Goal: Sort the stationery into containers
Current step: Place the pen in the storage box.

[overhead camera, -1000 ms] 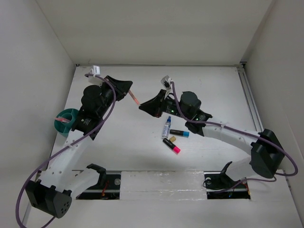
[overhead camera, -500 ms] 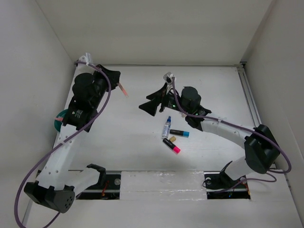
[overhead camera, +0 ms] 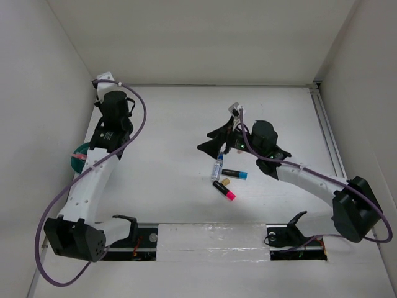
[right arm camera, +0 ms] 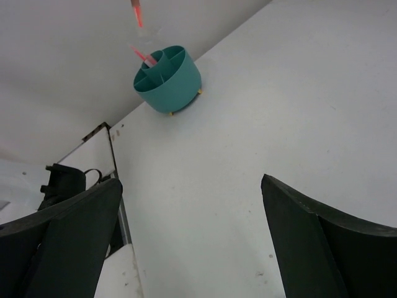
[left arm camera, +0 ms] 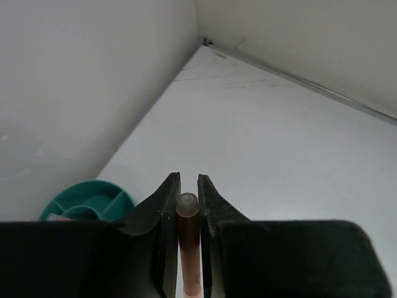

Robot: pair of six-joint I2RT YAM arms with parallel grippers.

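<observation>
My left gripper (left arm camera: 187, 180) is shut on a thin pink pen (left arm camera: 188, 230), held up by the left wall over the round teal container (left arm camera: 87, 202). In the top view the left gripper (overhead camera: 113, 99) hides the pen, and the arm covers part of the container (overhead camera: 79, 158). The right wrist view shows the held pen (right arm camera: 136, 12) hanging above the container (right arm camera: 167, 77), in which another pink pen (right arm camera: 144, 57) stands. My right gripper (overhead camera: 214, 141) is open and empty above mid-table. Just in front of it lie a clear blue-capped bottle (overhead camera: 217, 167), a blue-ended black marker (overhead camera: 234, 174), a pink-ended black marker (overhead camera: 224, 190) and a tan bit (overhead camera: 226, 182).
White walls close off the left, back and right of the table (overhead camera: 173, 186). A metal rail (overhead camera: 327, 133) runs along the right edge. The container stands tight against the left wall, with the left arm's links above it.
The left arm has swung left toward the wall and the container, carrying the pink pen. The right gripper has opened wide and drawn back to the right.
</observation>
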